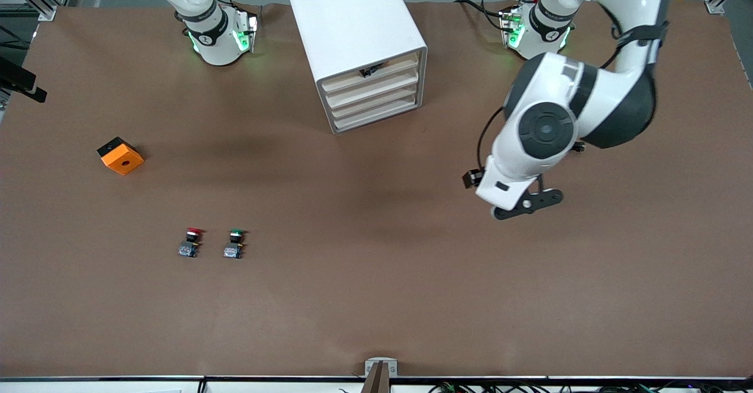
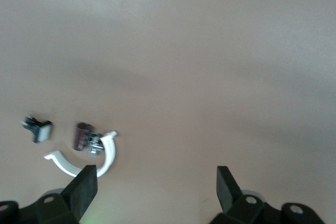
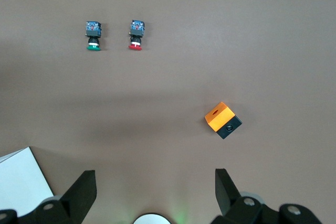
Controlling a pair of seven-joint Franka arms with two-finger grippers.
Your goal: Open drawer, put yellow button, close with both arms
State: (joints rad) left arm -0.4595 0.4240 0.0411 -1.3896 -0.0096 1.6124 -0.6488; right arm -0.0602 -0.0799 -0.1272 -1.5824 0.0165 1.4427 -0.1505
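Observation:
The white cabinet stands near the robots' bases, its four cream drawer fronts facing the front camera. The drawer is the uppermost; it looks pushed in level with the others, and a small black piece sits at its upper edge. The yellow button is out of view. My left gripper hangs open over bare table toward the left arm's end, nothing between its fingers. My right gripper is open and empty, high above the table; in the front view the right arm leaves the picture at the top.
A red-capped button and a green-capped button stand side by side toward the right arm's end. An orange and black block lies farther from the front camera. The left wrist view shows small blurred parts and a white curved strip.

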